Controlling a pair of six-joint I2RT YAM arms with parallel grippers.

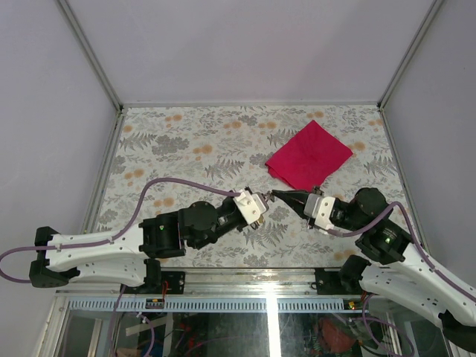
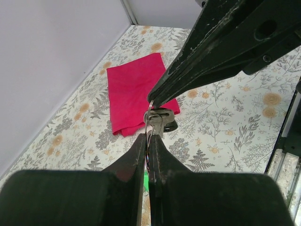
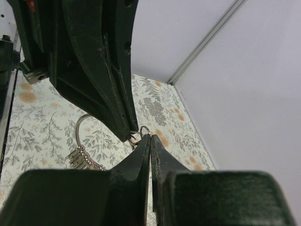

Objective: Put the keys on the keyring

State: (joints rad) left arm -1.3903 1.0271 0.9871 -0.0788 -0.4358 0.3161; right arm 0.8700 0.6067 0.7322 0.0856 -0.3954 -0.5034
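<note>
Keyring (image 3: 77,129): silver wire loop, held in the air above the tabletop (image 1: 186,141), near its front middle, between your two arms. From the right wrist you see it hanging beside the left fingers, clear of the surface below.

Keys (image 3: 84,160): a small grey metallic bunch, threaded on the lower part of the loop and packed side by side. From the left wrist they hang just behind the wire, with one dark piece among them. You cannot count them.

Left end effector (image 2: 149,139): closed, pinched on the keyring wire, which runs up out of the slit between the fingers.

Right end effector (image 3: 150,137): closed, tips pressed together and meeting the left tips nose to nose. A small loop (image 3: 145,129) sits right at those tips. You cannot tell whether they pinch it, the keyring or nothing.

Cloth (image 1: 309,155): red, flat, slightly creased, lying beyond the end effectors toward the far right.

Tabletop: floral print of grey leaves and orange blooms.
</note>
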